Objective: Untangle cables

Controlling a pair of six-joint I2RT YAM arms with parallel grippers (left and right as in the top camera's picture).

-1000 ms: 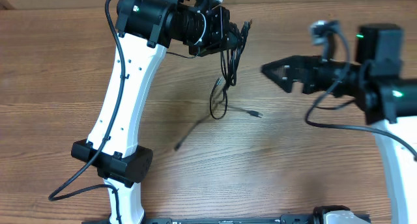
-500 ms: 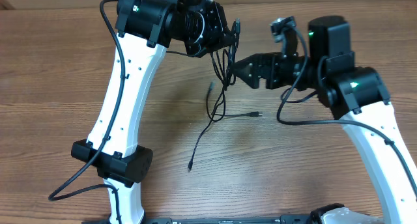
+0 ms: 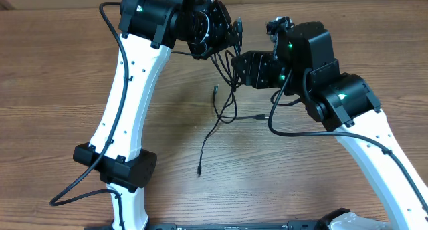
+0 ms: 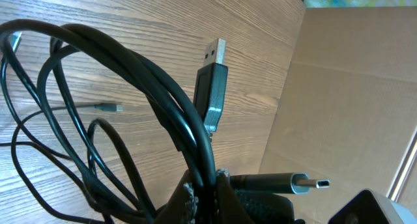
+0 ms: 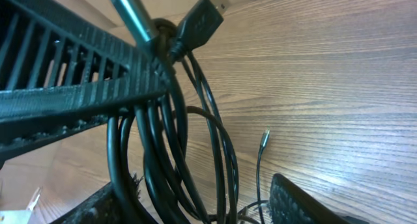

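I have the cables (image 3: 229, 59) gathered in the left gripper (image 3: 234, 31), whose fingers are clamped tight on the bundle at the far middle of the table (image 3: 53, 69). From that grip the strands hang in the air above the wood. A loose loop (image 3: 225, 109) hangs just below. One long strand runs toward me and ends in a small plug (image 3: 199, 171). Another plug (image 3: 263, 116) hangs to the right of the loop.

In the left wrist view a flat USB plug (image 4: 212, 87) stands up out of the clamped bundle, and a rounded plug (image 4: 306, 183) pokes out sideways, low on the right.

The right gripper (image 3: 239, 64) sits right up against the hanging bundle. Through its own camera I see its fingers (image 5: 306, 201) apart. The strands pass between them, nearer the left one, and I cannot tell whether that finger touches them.

The surface is brown wood-grain laminate, with streaks running across the overhead view and a dull sheen under the lights. The arms throw soft shadows on it. A tan cardboard panel (image 4: 352, 87) stands upright along the far edge, with a thin bluish strip above it. A black rail (image 3: 234, 226) runs along the near edge. A thicker black cord (image 3: 73, 193) loops out from the left arm's elbow.
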